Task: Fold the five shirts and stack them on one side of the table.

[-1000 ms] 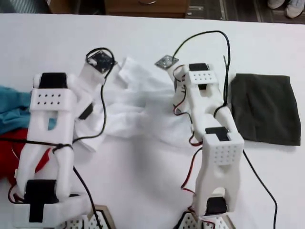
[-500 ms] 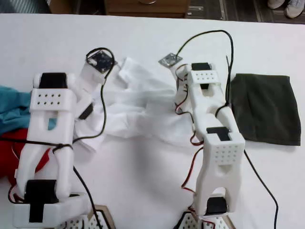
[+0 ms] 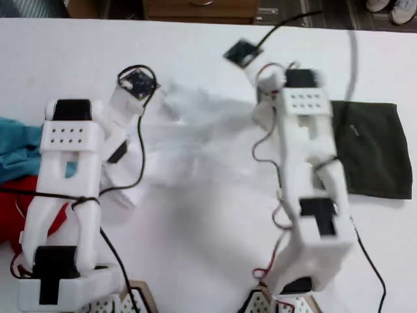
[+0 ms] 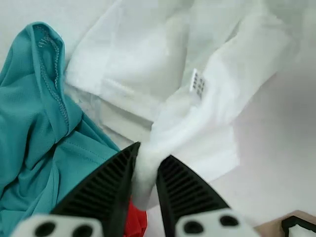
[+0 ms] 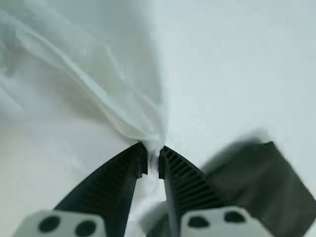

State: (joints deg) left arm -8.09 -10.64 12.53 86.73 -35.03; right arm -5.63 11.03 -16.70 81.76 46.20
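- Shirt in white (image 3: 195, 143) is pinched by the left tool (image 4: 148, 155) and the right tool (image 5: 152, 148), not folded yet.
- Dark shirt (image 3: 368, 150) beside the right tool looks folded already; teal shirt (image 4: 34, 123) and red shirt (image 3: 26, 208) by the left tool are yet to be done.

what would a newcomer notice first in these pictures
The white shirt is spread across the middle of the table, pinched at one end by the left gripper and at the other by the right gripper. A folded dark shirt lies flat at the right side, and a teal shirt and red shirt sit crumpled at the left edge.
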